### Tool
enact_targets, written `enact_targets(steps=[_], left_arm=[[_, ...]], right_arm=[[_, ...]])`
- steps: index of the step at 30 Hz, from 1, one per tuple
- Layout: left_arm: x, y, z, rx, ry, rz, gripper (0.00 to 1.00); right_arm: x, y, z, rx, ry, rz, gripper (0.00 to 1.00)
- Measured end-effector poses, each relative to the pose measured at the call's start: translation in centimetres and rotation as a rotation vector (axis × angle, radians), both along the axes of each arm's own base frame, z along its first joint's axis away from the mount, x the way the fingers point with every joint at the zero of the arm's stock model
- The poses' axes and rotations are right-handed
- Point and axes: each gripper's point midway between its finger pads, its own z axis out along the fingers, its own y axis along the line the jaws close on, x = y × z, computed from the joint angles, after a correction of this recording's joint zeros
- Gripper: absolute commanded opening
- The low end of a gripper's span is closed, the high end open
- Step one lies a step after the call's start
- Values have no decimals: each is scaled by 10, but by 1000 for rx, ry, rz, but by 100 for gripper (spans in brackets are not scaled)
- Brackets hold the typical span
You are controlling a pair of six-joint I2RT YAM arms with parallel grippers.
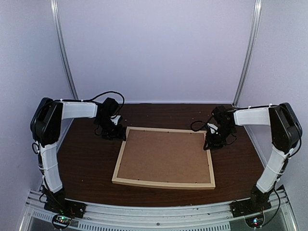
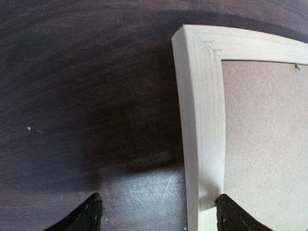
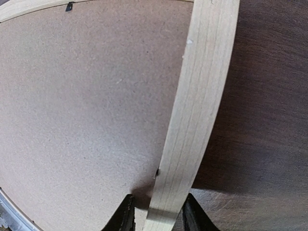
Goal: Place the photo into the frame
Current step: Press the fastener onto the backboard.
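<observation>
The frame (image 1: 163,183) lies back-up on the table (image 1: 86,159), a brown board (image 1: 163,156) inside it. The right gripper (image 3: 159,219) straddles its right rail (jaws narrow); the left gripper (image 2: 161,215) gapes wide astride the left rail.

The left arm (image 1: 45,122) rises from its base, folds at the elbow and reaches inward. Its wrist is pitched down, so the left end effector (image 2: 159,207) points at the tabletop (image 1: 91,163). Its fingers (image 2: 91,214) stand wide apart and grip nothing. The right arm (image 1: 284,127) mirrors that pose. The right end effector (image 3: 159,214) also points down, its fingers (image 3: 126,214) drawn in narrow, one on each side of a rail of the frame (image 3: 202,96).
</observation>
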Motion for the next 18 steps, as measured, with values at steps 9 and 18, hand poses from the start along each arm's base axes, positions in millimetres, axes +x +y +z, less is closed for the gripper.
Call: enact_targets(steps=[9,18], left_arm=[[-4,-5,-1,-11,-21,6,81],[-5,-7,-1,-4,-45,15,81]], right_arm=[[0,0,0,-1,1,-1,31],[0,-1,0,2,6,-16,30]])
